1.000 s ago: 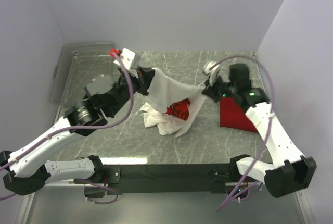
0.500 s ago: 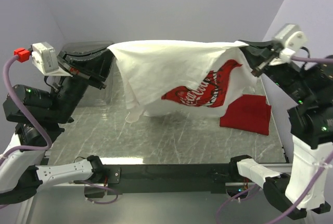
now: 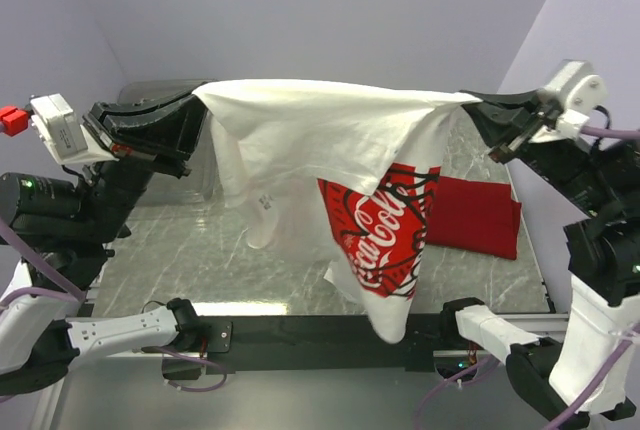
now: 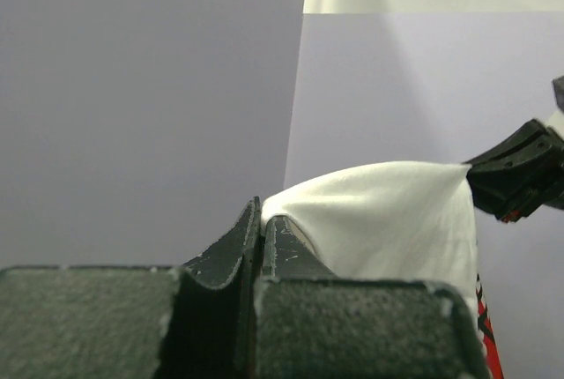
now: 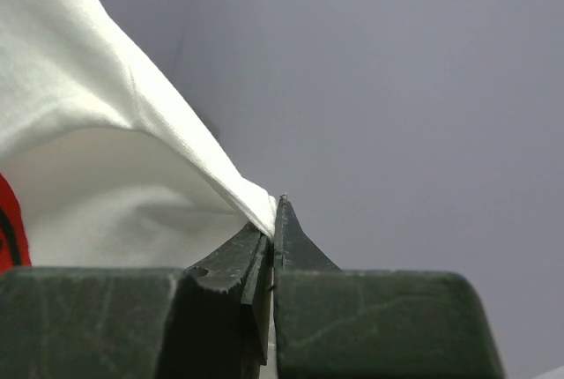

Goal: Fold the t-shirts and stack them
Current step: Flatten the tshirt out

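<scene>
The white t-shirt (image 3: 320, 135) with the red Coca-Cola print (image 3: 385, 235) hangs stretched high above the table between both grippers. My left gripper (image 3: 200, 100) is shut on its left top corner, which shows in the left wrist view (image 4: 388, 220). My right gripper (image 3: 470, 105) is shut on its right top corner, which shows in the right wrist view (image 5: 132, 115). The shirt's lower part dangles to the table's front edge. The plain red t-shirt (image 3: 475, 215) lies folded flat on the table at the right, partly hidden behind the white shirt.
A clear plastic bin (image 3: 150, 90) stands at the back left, mostly hidden behind my left arm. The grey marbled table (image 3: 180, 260) has walls close at the back, left and right.
Both grippers have risen and spread apart, lifting the white shirt from a crumpled heap into a stretched hanging sheet. Its lower part has now dropped, swinging the print down toward the front.
</scene>
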`<action>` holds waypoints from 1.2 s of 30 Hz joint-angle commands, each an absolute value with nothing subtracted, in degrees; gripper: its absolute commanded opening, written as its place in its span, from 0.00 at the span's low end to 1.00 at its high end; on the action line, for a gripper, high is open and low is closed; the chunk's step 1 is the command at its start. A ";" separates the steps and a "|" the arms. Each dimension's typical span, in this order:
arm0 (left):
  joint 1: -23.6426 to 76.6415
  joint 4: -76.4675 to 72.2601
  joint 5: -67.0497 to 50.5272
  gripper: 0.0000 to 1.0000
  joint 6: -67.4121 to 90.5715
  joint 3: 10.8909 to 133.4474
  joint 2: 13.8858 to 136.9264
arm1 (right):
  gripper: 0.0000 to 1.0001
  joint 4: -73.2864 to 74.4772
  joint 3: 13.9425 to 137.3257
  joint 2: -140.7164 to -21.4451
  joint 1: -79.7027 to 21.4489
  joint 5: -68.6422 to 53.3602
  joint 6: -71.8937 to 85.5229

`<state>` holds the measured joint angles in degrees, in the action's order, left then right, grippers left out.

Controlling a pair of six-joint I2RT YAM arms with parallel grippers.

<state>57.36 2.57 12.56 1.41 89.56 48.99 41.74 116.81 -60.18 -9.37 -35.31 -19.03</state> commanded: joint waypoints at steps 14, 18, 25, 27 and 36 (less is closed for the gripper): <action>56.42 -6.77 45.26 0.01 -1.31 65.40 41.40 | 0.00 30.32 87.37 -62.49 -9.14 -35.25 -16.87; 54.24 -5.54 46.76 0.01 -1.93 63.90 42.27 | 0.00 29.88 83.06 -63.02 -10.36 -37.78 -18.72; 46.50 2.63 41.76 0.01 6.13 61.70 45.88 | 0.00 32.79 77.53 -65.92 -19.49 -40.78 -22.59; 44.05 3.51 39.13 0.01 7.64 60.04 46.75 | 0.00 31.73 76.12 -65.57 -20.13 -40.34 -22.24; 32.01 0.62 28.14 0.01 14.50 57.74 57.64 | 0.00 20.67 77.52 -73.90 -20.39 -17.87 -11.18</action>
